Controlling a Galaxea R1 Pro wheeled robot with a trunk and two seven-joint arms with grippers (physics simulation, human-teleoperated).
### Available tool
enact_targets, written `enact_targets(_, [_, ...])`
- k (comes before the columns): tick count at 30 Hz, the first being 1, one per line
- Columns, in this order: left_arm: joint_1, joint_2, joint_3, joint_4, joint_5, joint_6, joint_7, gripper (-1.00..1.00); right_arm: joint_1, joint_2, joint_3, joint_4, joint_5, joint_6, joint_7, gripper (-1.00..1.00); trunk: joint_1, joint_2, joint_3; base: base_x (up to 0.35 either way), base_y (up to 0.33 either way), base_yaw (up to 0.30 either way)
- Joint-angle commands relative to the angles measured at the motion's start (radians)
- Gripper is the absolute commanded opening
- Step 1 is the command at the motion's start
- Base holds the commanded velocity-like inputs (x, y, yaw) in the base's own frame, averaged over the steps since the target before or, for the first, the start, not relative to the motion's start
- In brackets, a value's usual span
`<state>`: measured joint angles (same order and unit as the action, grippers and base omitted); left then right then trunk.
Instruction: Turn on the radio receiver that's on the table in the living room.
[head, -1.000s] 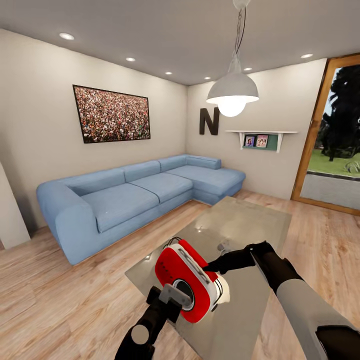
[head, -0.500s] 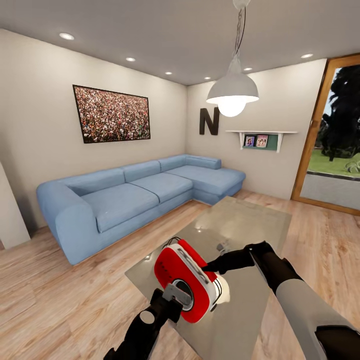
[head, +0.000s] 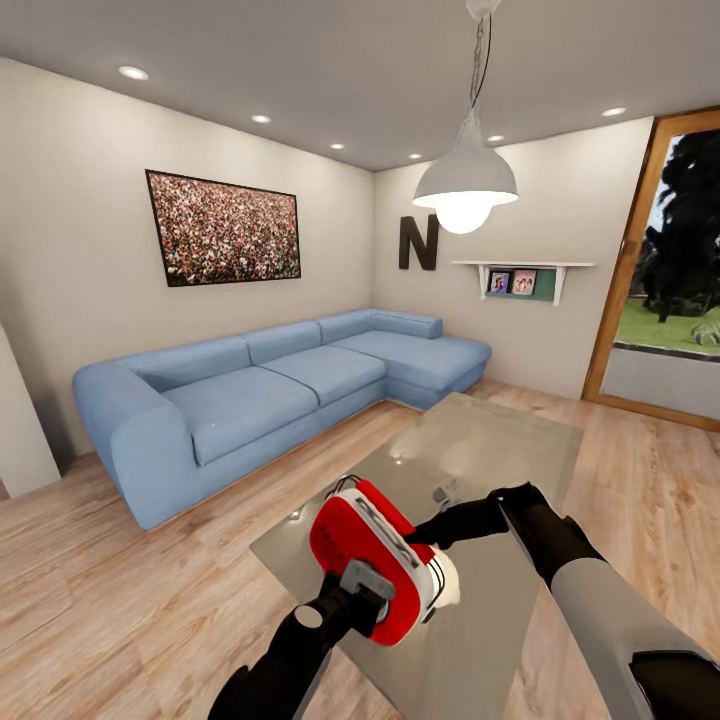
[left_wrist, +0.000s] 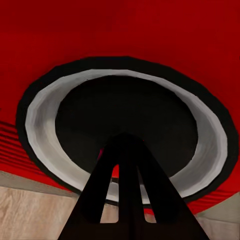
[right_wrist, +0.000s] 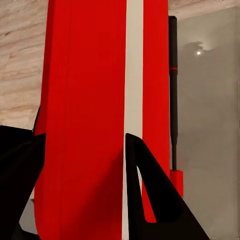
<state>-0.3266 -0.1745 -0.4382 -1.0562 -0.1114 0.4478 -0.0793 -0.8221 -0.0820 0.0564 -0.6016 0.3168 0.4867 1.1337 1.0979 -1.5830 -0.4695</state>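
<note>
The red radio receiver (head: 362, 548) with its white edge band hangs tilted just above the near end of the glass table (head: 500, 440). My right gripper (head: 428, 538) is shut on its edge, and its fingers (right_wrist: 145, 190) straddle the red body (right_wrist: 85, 100) and white band. My left gripper (head: 366, 582) is shut, with its tip against the lower face of the radio. In the left wrist view the joined fingers (left_wrist: 127, 165) point into the round grey dial (left_wrist: 45, 115) with its dark centre. A thin black antenna (right_wrist: 173, 90) runs along the radio's side.
A blue corner sofa (head: 260, 390) stands left of and behind the table. A white pendant lamp (head: 465, 185) hangs over the table. Glass doors (head: 670, 300) are at the right. Light wood floor (head: 120, 580) surrounds the table.
My left gripper has slid a little to the right along the radio's lower face, and its forearm has moved up a little. The radio and right gripper have stayed put.
</note>
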Motion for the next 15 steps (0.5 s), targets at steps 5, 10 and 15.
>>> enact_targets(5, [-0.006,0.000,0.001,0.033,0.001,-0.013,0.001,-1.00,0.000,0.001,-0.004,-0.001,-0.018,0.010,0.012,-1.00,0.000,0.000,0.000,0.000,0.000,0.000])
enact_targets(10, [-0.014,0.000,0.010,0.029,0.002,-0.021,0.019,-1.00,0.000,0.001,-0.005,-0.001,-0.016,0.008,-0.005,-1.00,0.000,0.000,0.000,0.000,0.000,0.000])
enact_targets(15, [-0.014,0.000,0.099,-0.010,0.002,-0.020,0.102,-1.00,0.000,0.001,-0.006,-0.001,-0.015,0.007,-0.121,-1.00,0.000,0.000,0.000,0.000,0.000,0.000])
